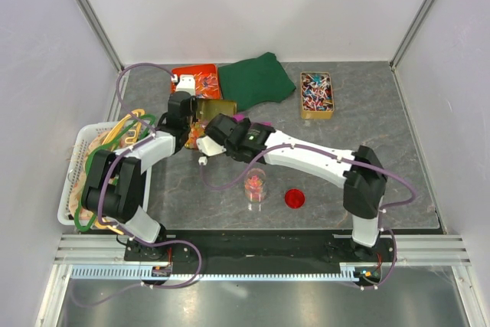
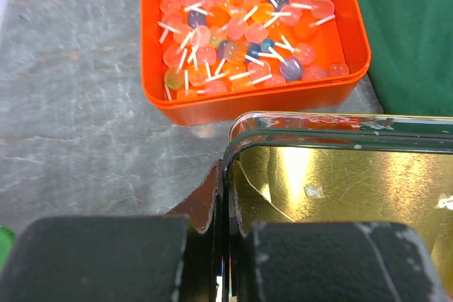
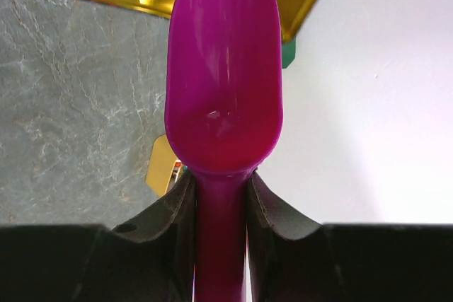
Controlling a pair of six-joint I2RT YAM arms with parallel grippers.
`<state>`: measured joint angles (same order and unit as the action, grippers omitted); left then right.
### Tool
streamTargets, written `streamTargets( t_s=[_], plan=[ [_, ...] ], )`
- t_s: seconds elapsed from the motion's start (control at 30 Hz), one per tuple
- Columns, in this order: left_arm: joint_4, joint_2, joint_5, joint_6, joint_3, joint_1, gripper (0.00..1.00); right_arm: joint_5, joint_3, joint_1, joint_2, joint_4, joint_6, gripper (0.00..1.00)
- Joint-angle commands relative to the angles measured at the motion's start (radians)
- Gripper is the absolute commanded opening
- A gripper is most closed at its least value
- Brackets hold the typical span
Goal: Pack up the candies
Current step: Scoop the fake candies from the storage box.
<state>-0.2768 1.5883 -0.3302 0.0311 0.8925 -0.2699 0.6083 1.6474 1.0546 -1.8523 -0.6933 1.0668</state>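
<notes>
Clear jar (image 1: pixel 256 201): you see it upright on the table in front of the right arm, with a small heap of candies (image 1: pixel 253 182) inside.
Candies: small loose pieces showing pink, orange and a touch of green through the clear wall; from above they blur together.
Red lid (image 1: pixel 295 198): lies flat just right of the jar, not touching it.
Gold tin (image 2: pixel 340 196): open, with a shiny inside. A scrap of orange at its edge in the right wrist view may be a candy, but you cannot tell.
Orange tray (image 2: pixel 248 104): just beyond the tin, filled with lollipops (image 2: pixel 244 30) on white sticks.
Wooden box (image 1: pixel 317 115): far right of the table, full of twist-wrapped sweets (image 1: pixel 316 93).
Left gripper (image 2: pixel 226 230): fingers pinched on the tin's left wall.
Right gripper (image 3: pixel 221 199): fingers clamped round the handle of the magenta scoop (image 3: pixel 223 68), whose bowl points toward the tin.
</notes>
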Motion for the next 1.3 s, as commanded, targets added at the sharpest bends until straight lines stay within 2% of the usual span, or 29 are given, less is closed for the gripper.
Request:
streamTargets(
  t_s=[0.0, 0.2, 0.53, 0.83, 0.97, 1.07, 1.27],
  plan=[
    [-0.134, -0.056, -0.104, -0.065, 0.003, -0.029, 0.02, 0.096, 0.081, 0.013, -0.068, 0.026, 0.036, 0.0],
    [-0.131, -0.06, -0.087, -0.062, 0.002, -0.031, 0.02, 0.1, 0.111, 0.021, -0.142, 0.032, 0.032, 0.0],
    [-0.128, -0.042, -0.018, -0.042, -0.009, -0.029, 0.02, 0.128, 0.106, 0.027, -0.176, 0.005, 0.085, 0.0],
    [-0.107, -0.047, 0.014, -0.011, -0.015, -0.029, 0.02, 0.189, 0.12, 0.07, -0.251, -0.012, 0.18, 0.0],
    [-0.099, -0.045, 0.02, -0.008, -0.013, -0.029, 0.02, 0.171, 0.127, 0.088, -0.275, -0.031, 0.211, 0.0],
    [-0.096, -0.042, 0.026, -0.005, -0.013, -0.029, 0.02, 0.127, 0.17, 0.088, -0.306, -0.078, 0.171, 0.0],
    [-0.088, -0.034, 0.031, -0.003, -0.017, -0.029, 0.02, -0.005, 0.255, 0.087, -0.358, -0.133, -0.019, 0.0]
  ],
)
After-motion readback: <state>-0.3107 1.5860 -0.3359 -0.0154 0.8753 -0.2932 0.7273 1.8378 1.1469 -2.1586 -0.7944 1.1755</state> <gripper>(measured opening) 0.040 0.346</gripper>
